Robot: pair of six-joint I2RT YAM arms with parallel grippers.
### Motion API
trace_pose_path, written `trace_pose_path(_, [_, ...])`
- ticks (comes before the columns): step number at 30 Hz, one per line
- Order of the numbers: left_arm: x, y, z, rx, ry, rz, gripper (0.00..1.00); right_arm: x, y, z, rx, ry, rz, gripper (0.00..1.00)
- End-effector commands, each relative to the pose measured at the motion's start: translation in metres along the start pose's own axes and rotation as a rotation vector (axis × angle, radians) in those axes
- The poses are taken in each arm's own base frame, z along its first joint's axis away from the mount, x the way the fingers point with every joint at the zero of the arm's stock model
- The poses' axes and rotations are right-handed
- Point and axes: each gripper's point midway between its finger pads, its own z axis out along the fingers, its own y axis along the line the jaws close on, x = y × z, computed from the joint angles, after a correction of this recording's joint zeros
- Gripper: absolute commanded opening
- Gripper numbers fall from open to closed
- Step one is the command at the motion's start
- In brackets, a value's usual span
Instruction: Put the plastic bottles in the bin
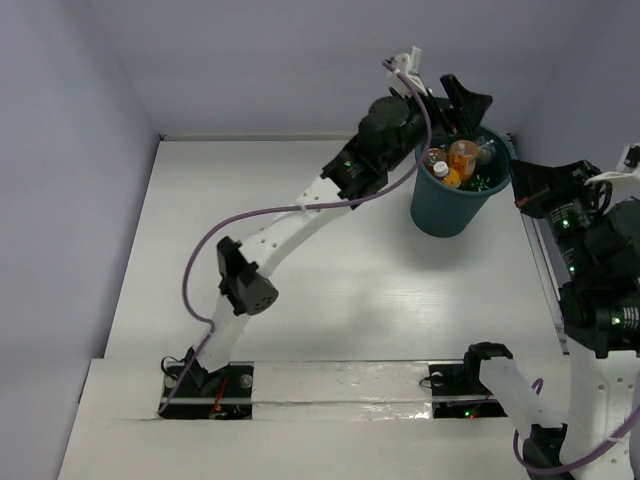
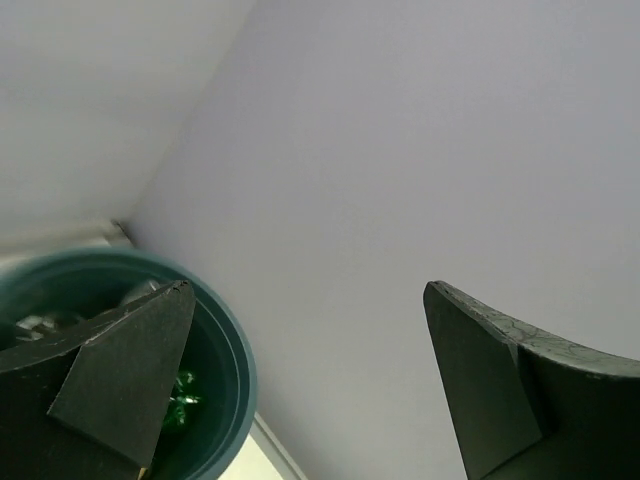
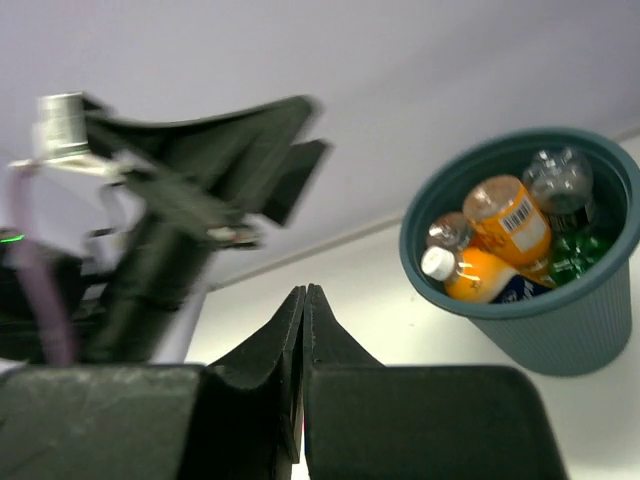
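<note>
Bottles [image 3: 505, 220] heaped inside bin [image 3: 560, 330]; left end effector [image 2: 305, 290] spread wide, empty, over rim as for dropping; right end effector [image 3: 303, 292] pinched together, standing off.

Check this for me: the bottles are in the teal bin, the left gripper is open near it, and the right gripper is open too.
One point is wrong: the right gripper is shut, closed tight on nothing, as the right wrist view shows. The bottles do lie in the teal bin, and the left gripper is open near it.
</note>
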Motion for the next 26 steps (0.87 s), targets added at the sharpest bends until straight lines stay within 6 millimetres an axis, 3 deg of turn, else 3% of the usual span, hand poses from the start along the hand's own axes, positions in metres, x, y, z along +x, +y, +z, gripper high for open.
trace_pose_path(1, [-0.129,-0.067,-0.064,0.040,-0.198,0.104,0.99,-0.047,0.044,-0.023,-0.142,-0.137,-0.032,0.00])
trace_pose_path(2, [-0.128,-0.050,-0.070,-0.019,-0.185,0.147,0.99,-0.049,0.048,-0.024,-0.155,-0.135,-0.033,0.00])
trace_pose_path(3, [-0.159,-0.062,-0.094,-0.021,-0.226,0.151,0.99,-0.052,0.051,-0.026,-0.164,-0.140,-0.033,0.00])
trace_pose_path(4, [-0.157,-0.056,-0.104,-0.055,-0.202,0.163,0.99,-0.059,0.058,-0.032,-0.182,-0.157,-0.035,0.00])
trace_pose_path(5, [-0.153,-0.035,-0.112,-0.119,-0.181,0.185,0.99,-0.062,0.062,-0.034,-0.195,-0.161,-0.034,0.00])
trace_pose_path(6, [-0.178,-0.050,-0.141,-0.111,-0.217,0.200,0.99,-0.064,0.065,-0.036,-0.204,-0.165,-0.034,0.02])
trace_pose_path(7, [-0.174,-0.041,-0.152,-0.146,-0.191,0.219,0.99,-0.069,0.069,-0.040,-0.217,-0.180,-0.034,0.08])
trace_pose_path(8, [-0.163,-0.015,-0.163,-0.226,-0.162,0.244,0.99,-0.071,0.072,-0.042,-0.227,-0.184,-0.035,0.11])
trace_pose_path(9, [-0.181,-0.022,-0.194,-0.238,-0.181,0.255,0.99,-0.073,0.074,-0.043,-0.230,-0.188,-0.035,0.17])
trace_pose_path(10, [-0.180,-0.014,-0.208,-0.275,-0.175,0.263,0.99,-0.073,0.074,-0.044,-0.229,-0.187,-0.035,0.32])
trace_pose_path(11, [-0.169,0.008,-0.222,-0.347,-0.151,0.277,0.99,-0.075,0.075,-0.045,-0.231,-0.191,-0.042,0.42])
trace_pose_path(12, [-0.182,0.004,-0.252,-0.361,-0.167,0.274,0.99,-0.075,0.074,-0.047,-0.228,-0.195,-0.046,0.50])
trace_pose_path(13, [-0.185,0.011,-0.266,-0.395,-0.174,0.272,0.99,-0.075,0.073,-0.047,-0.222,-0.198,-0.048,0.64])
trace_pose_path(14, [-0.179,0.027,-0.280,-0.450,-0.165,0.277,0.99,-0.077,0.072,-0.047,-0.215,-0.207,-0.048,0.68])
trace_pose_path(15, [-0.190,0.021,-0.306,-0.446,-0.190,0.265,0.99,-0.076,0.070,-0.046,-0.209,-0.212,-0.047,0.72])
trace_pose_path(17, [-0.187,0.031,-0.326,-0.478,-0.193,0.254,0.99,-0.081,0.072,-0.049,-0.219,-0.242,-0.050,0.75])
trace_pose_path(18, [-0.195,0.027,-0.343,-0.474,-0.214,0.243,0.99,-0.082,0.069,-0.048,-0.210,-0.251,-0.049,0.75])
trace_pose_path(22, [-0.198,0.030,-0.362,-0.499,-0.212,0.258,0.99,-0.094,0.073,-0.049,-0.218,-0.299,-0.057,0.77])
trace_pose_path(26, [-0.196,0.033,-0.360,-0.524,-0.178,0.274,0.99,-0.091,0.072,-0.042,-0.216,-0.288,-0.056,0.77])
